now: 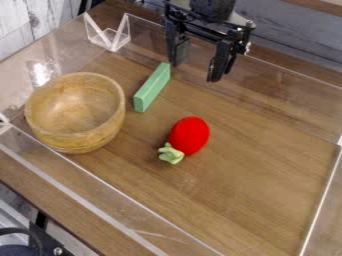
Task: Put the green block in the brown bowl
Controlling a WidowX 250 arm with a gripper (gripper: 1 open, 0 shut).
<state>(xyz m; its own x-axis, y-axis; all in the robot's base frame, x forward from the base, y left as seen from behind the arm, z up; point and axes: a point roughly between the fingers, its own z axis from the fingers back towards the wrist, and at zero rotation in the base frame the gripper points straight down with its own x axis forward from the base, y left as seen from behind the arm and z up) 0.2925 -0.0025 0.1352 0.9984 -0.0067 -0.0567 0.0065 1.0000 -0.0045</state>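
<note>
The green block (152, 86), a long flat light-green bar, lies on the wooden table, angled from upper right to lower left. Just left of it stands the brown bowl (75, 111), round, thick-walled and empty. My gripper (195, 62) hangs at the top of the view, pointing down, a little up and to the right of the block's far end. Its two black fingers (217, 66) stand apart and open, with nothing between them. It touches neither the block nor the bowl.
A red strawberry toy (187, 137) with green leaves lies right of the bowl, below the block. A clear plastic stand (110, 34) sits at the back left. Low transparent walls (80, 190) border the table.
</note>
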